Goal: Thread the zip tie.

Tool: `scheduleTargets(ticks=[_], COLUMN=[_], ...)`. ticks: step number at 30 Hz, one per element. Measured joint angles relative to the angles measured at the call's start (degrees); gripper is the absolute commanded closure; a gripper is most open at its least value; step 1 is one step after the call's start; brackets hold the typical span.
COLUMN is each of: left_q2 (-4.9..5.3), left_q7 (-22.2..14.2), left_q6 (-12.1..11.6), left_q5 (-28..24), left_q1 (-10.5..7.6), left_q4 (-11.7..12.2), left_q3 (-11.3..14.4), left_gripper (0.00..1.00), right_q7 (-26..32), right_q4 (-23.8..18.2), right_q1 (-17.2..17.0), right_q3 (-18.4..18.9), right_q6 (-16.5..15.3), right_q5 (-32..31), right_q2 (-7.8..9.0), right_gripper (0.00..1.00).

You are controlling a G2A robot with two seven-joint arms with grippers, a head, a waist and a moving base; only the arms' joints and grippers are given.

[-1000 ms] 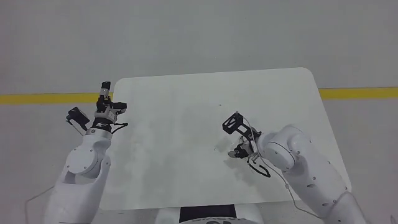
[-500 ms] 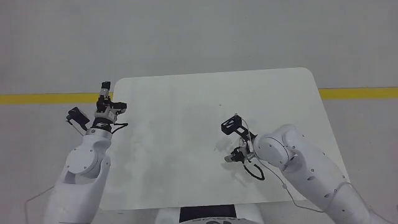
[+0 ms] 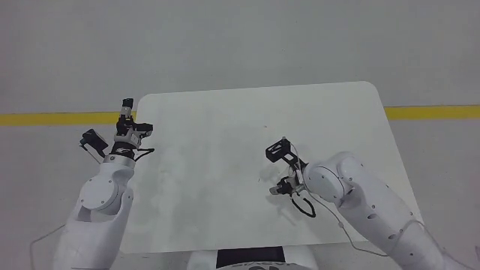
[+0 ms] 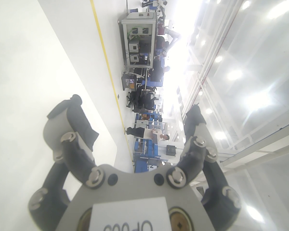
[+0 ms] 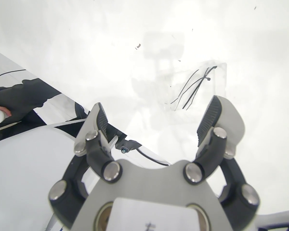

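Observation:
Several thin black zip ties (image 5: 199, 82) lie in a bundle inside a clear bag (image 5: 216, 85) on the white table (image 3: 225, 135). My right gripper (image 5: 156, 118) hovers just short of the bundle, open, with nothing between its ribbed pads (image 5: 208, 118). From above, the right gripper (image 3: 279, 189) sits over the table's front middle. My left gripper (image 3: 126, 114) is at the table's far left corner, open and holding nothing; in its wrist view the left gripper (image 4: 134, 106) points past the table edge into the room.
The rounded table edge (image 4: 69, 56) runs just beside the left gripper. A yellow floor line (image 3: 45, 118) passes behind the table. Small dark specks (image 5: 137, 46) dot the tabletop near the bag.
My right gripper has shifted a little toward the table's front left. The left arm has stayed still.

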Motion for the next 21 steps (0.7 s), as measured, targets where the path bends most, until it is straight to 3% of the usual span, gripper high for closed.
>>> scheduleTargets(ticks=[6,21], left_q2=[0.0,0.0], left_q7=[0.0,0.0], left_q6=[0.0,0.0], left_q5=[0.0,0.0], left_q1=[0.0,0.0], left_q4=[0.0,0.0], left_q3=[0.0,0.0], left_gripper=[0.0,0.0], right_q7=[0.3,-1.0], right_q4=[3.3,4.2], right_q1=[2.2,2.8], right_q3=[-3.2,-3.7], right_q6=[5.5,6.5], right_q5=[-0.7,-3.3], right_q2=[-0.65,-0.7], right_gripper=[0.0,0.0])
